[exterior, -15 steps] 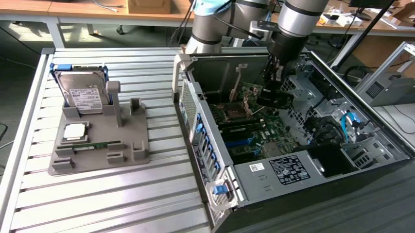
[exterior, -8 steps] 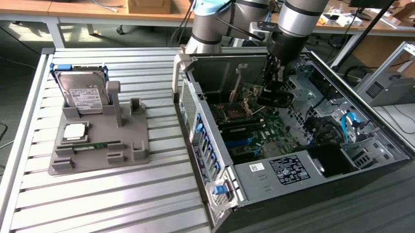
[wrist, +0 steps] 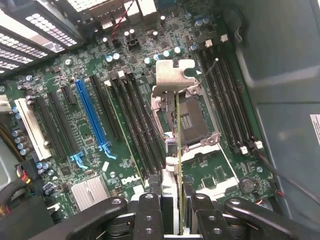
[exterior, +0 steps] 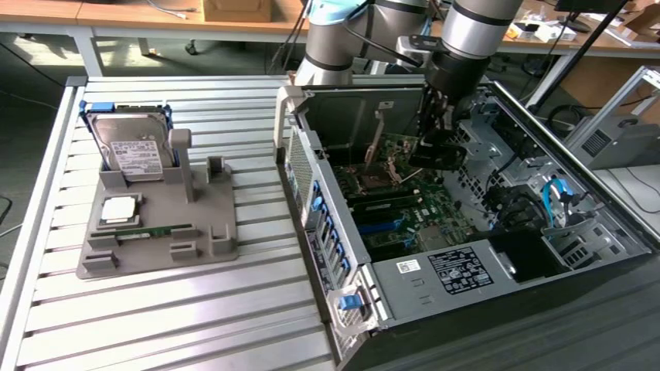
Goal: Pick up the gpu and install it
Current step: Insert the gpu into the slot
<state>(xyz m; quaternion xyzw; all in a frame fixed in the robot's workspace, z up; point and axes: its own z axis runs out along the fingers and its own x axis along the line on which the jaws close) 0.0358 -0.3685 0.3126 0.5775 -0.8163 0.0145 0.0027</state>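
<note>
The gpu (wrist: 178,145) shows edge-on in the wrist view as a thin card, with its silvery bracket (wrist: 174,75) at the far end. My gripper (wrist: 177,222) is shut on it, one black finger (wrist: 149,215) on each side of the card. It hangs above the motherboard (wrist: 65,75), over the strip between the long black slots (wrist: 142,125) and the processor socket (wrist: 192,120). In the exterior view the gripper (exterior: 435,153) is down inside the open computer case (exterior: 309,201), with the gpu (exterior: 395,147) sticking out toward the exterior view's left.
A blue slot (wrist: 91,117) and a white slot (wrist: 31,127) lie beside the black ones. On the slatted table (exterior: 206,309) a grey fixture (exterior: 154,251) holds a hard drive (exterior: 134,151) and a green memory stick (exterior: 154,232). Cables and drive bays crowd the case's right side (exterior: 546,201).
</note>
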